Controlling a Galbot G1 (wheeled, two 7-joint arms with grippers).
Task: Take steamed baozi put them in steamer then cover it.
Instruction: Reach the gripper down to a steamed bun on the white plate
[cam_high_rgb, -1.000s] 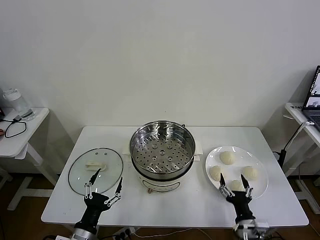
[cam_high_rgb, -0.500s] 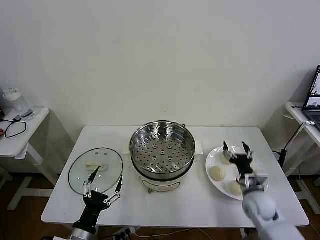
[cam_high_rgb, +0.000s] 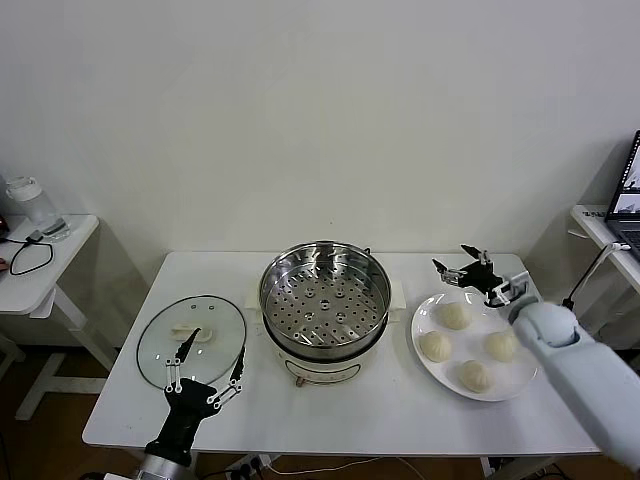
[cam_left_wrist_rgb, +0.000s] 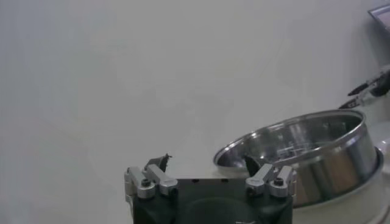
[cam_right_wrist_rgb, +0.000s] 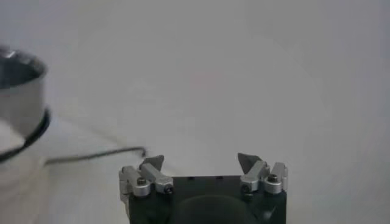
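Baozi (cam_high_rgb: 454, 315), four on plate (cam_high_rgb: 428, 322), right of empty steamer (cam_high_rgb: 325, 297). Right gripper (cam_high_rgb: 460, 270) above plate's far edge, fingers spread, seemingly holding nothing. Left gripper (cam_high_rgb: 205, 378) parked near cover (cam_high_rgb: 191, 340), fingers released.

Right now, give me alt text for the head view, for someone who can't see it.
A shiny round stainless-steel steamer pot stands empty mid-table, between a clear glass lid on its left and a white plate with four cream-white buns on its right. The right gripper hovers open above the plate's far edge; the left gripper hangs open near the lid's front edge.
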